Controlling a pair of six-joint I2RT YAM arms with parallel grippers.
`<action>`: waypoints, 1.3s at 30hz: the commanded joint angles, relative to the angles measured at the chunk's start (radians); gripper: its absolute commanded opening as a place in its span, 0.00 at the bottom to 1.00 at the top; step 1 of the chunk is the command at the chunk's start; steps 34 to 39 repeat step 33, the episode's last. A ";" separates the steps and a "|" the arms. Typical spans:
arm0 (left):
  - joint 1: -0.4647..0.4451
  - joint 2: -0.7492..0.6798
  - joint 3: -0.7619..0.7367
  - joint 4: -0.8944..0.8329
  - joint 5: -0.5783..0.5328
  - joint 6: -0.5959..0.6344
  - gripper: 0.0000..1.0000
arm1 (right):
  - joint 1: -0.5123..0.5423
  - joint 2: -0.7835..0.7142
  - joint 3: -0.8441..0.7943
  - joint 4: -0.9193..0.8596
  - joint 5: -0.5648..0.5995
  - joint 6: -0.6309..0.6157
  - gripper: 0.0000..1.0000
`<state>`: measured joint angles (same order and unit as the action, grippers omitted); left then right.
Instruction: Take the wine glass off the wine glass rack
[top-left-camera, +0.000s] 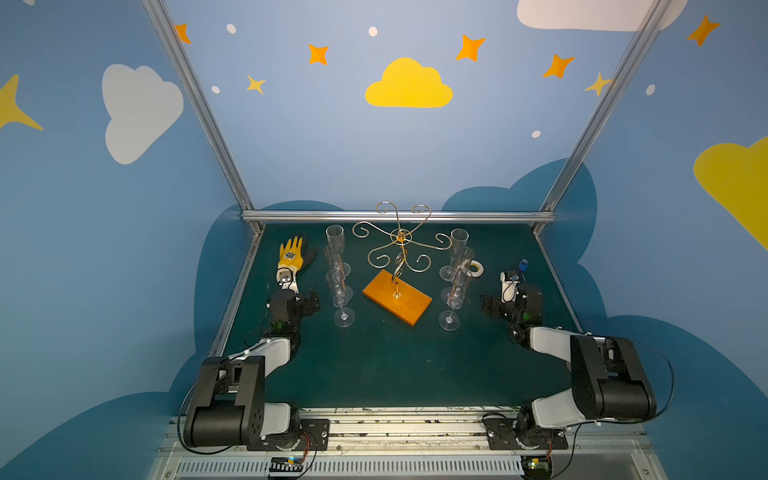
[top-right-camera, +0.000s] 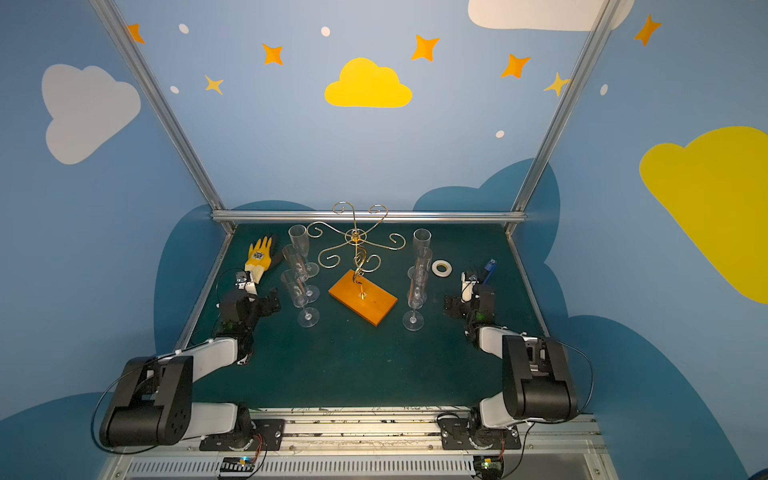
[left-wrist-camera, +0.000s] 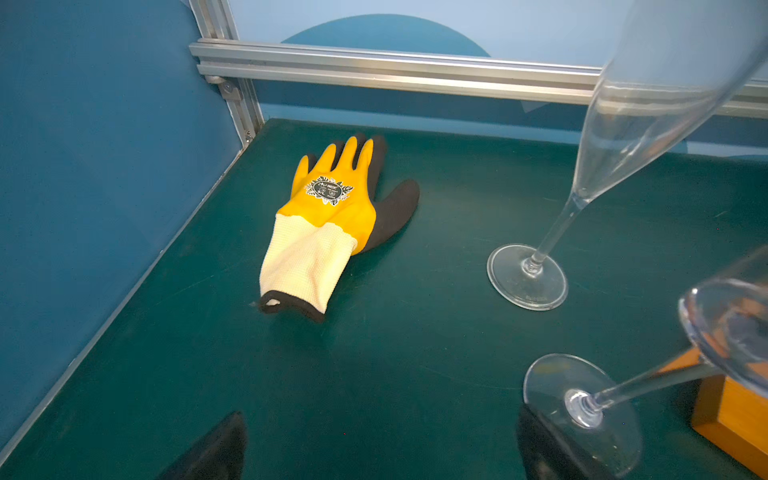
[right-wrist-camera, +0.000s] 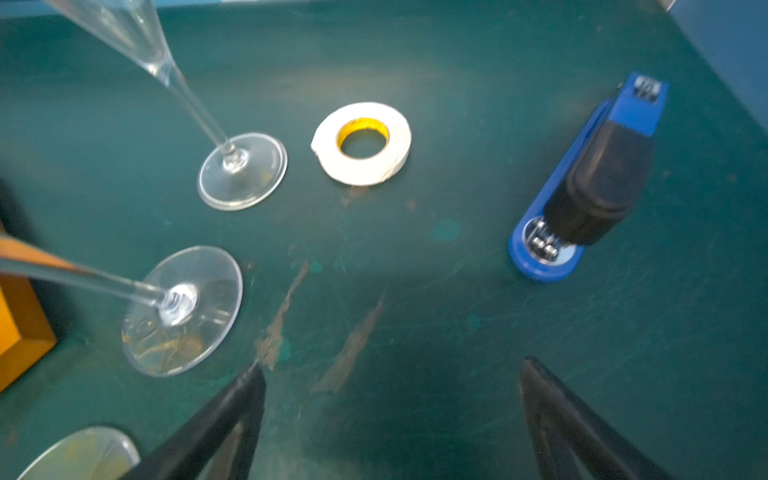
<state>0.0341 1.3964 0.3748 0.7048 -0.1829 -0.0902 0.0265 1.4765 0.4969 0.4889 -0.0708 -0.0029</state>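
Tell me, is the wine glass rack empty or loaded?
Empty. All arms of the wine glass rack are bare; the glasses stand on the table.

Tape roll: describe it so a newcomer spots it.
Find the wine glass rack on its orange base mid-table. On the right arm's side stand three glasses; the tape roll lies flat just beyond them. It's a white ring with a yellow core, unlike the blue stapler.

1. Clear flute glass (left-wrist-camera: 648, 104), left wrist view: the bowl is cut off at the frame's edge.
2. Gold wire glass rack (right-wrist-camera: 20, 328), right wrist view: only a corner of its flat orange wooden base shows.
3. Blue-and-black stapler (right-wrist-camera: 590, 178): blurred in the right wrist view.
4. Yellow work glove (left-wrist-camera: 328, 208): badge lettering too small to read.
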 joint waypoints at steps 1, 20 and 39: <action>-0.005 0.125 -0.051 0.222 0.004 -0.010 1.00 | -0.006 -0.018 0.036 -0.047 0.014 0.041 0.94; -0.023 0.135 0.020 0.105 0.023 0.029 1.00 | 0.000 -0.023 0.031 -0.041 0.026 0.039 0.94; -0.025 0.134 0.020 0.103 0.019 0.030 1.00 | -0.005 -0.019 0.038 -0.049 0.020 0.041 0.94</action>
